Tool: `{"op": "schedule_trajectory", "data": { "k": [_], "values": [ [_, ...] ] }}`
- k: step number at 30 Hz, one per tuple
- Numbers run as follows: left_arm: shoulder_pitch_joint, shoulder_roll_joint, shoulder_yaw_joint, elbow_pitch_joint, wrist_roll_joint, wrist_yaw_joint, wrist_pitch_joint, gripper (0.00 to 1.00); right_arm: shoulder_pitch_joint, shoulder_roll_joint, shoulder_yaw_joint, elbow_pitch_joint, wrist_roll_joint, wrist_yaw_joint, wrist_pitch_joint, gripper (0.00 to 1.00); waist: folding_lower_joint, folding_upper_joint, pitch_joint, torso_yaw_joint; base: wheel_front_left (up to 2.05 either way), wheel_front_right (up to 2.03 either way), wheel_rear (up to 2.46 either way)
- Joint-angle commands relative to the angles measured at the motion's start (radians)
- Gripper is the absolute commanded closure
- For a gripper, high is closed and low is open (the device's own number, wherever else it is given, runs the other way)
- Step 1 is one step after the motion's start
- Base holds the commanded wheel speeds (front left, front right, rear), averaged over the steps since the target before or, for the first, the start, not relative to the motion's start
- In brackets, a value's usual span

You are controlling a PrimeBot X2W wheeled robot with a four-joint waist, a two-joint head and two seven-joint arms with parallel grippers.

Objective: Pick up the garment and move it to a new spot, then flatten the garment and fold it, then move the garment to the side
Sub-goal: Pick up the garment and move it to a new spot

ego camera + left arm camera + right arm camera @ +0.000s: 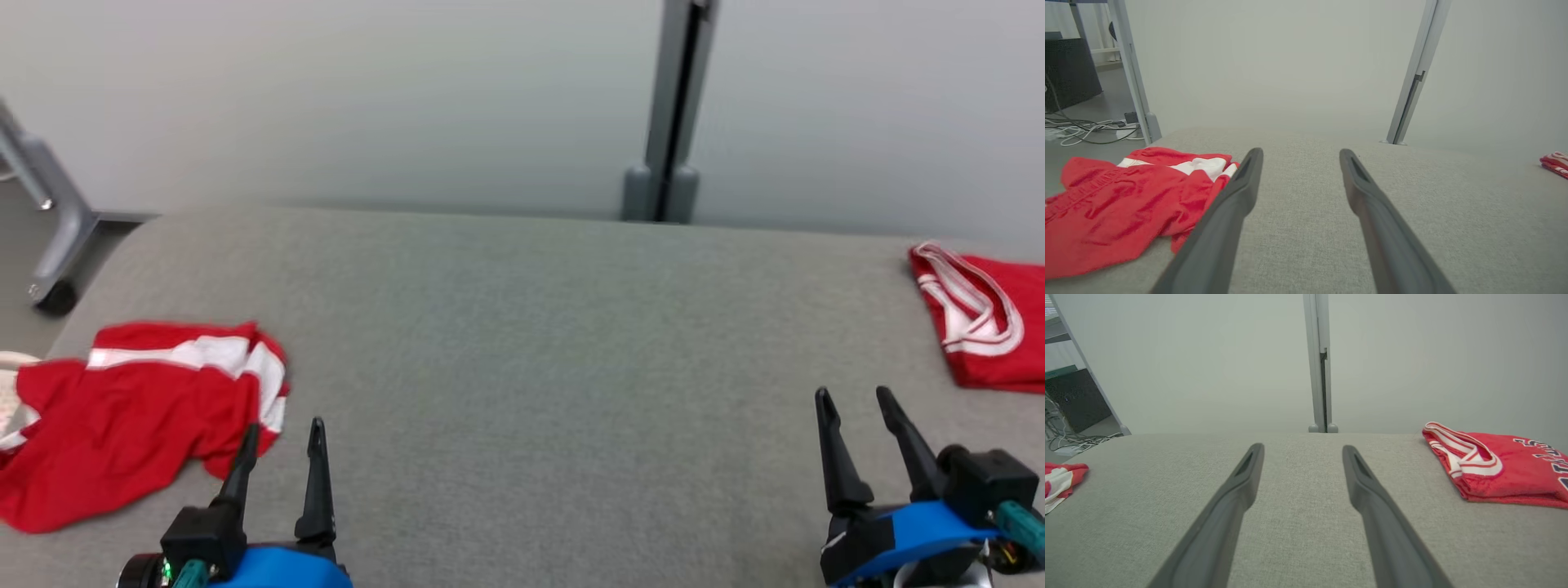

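L hand (282, 426) open, crumpled garment (131, 425) just left.

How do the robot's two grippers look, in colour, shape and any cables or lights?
The left gripper and the right gripper each have two long black fingers that taper to a point, with a narrow slot near the tip. Behind them is a blue cover. A teal plug sticks out beside the right one; a small green light glows on the left one.

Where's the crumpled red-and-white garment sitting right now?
In the head view the crumpled red-and-white fabric garment lies at the left end of the grey padded table, just left of the left gripper, whose jaws stand open.
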State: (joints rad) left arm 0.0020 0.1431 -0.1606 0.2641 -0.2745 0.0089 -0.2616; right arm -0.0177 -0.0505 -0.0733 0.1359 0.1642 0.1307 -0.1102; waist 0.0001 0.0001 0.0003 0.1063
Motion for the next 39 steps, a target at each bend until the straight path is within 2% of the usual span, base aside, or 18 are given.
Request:
{"op": "schedule_trajectory", "data": {
  "k": [1, 8, 17, 25, 39],
  "values": [
    [-0.004, 0.002, 0.006, -0.007, -0.002, 0.005, -0.004, 0.00, -0.005, 0.000, 0.001, -0.005, 0.003, 0.000, -0.004, 0.00, -0.0001, -0.0001, 0.022, 0.046, 0.00, 0.00, 0.00],
    [0.005, 0.007, 0.007, -0.012, -0.005, 0.007, -0.004, 0.00, -0.014, -0.001, 0.013, 0.002, 0.012, 0.000, -0.008, 0.00, -0.0001, -0.0001, 0.026, 0.174, 0.00, 0.00, 0.00],
    [0.019, 0.015, 0.020, -0.014, -0.016, 0.015, -0.004, 0.00, -0.014, -0.001, 0.042, 0.020, 0.023, 0.000, -0.014, 0.00, -0.0001, -0.0001, 0.027, 0.280, 0.00, 0.00, 0.00],
    [0.022, 0.014, 0.020, -0.020, -0.022, 0.018, -0.004, 0.00, -0.017, -0.001, 0.046, 0.022, 0.018, 0.000, -0.010, 0.00, -0.0001, -0.0001, 0.033, 0.316, 0.00, 0.00, 0.00],
    [-0.011, 0.039, 0.044, -0.037, -0.044, 0.025, 0.015, 0.00, -0.009, -0.001, 0.065, 0.035, 0.027, 0.000, -0.009, 0.00, -0.0001, -0.0001, 0.023, 0.320, 0.00, 0.00, 0.00]
  ]
}}
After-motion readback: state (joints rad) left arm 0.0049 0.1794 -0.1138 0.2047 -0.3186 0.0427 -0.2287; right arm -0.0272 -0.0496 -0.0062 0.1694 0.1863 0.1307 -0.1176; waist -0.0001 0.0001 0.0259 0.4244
